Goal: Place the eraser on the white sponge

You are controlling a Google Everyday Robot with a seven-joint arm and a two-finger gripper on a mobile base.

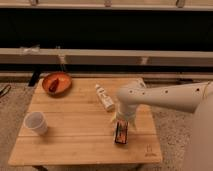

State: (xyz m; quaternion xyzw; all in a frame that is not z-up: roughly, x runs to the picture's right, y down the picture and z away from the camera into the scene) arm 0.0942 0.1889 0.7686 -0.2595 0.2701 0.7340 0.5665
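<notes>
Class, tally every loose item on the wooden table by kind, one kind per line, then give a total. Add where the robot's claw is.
Eraser: 1
White bottle: 1
White cup: 1
Orange bowl: 1
Total: 4
The white sponge is not visible as a separate item. The claw is down at the eraser, near the table's front right part.

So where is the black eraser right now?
The eraser lies on the right part of the wooden table, near the front edge, right under the gripper, below the white bottle.
</notes>
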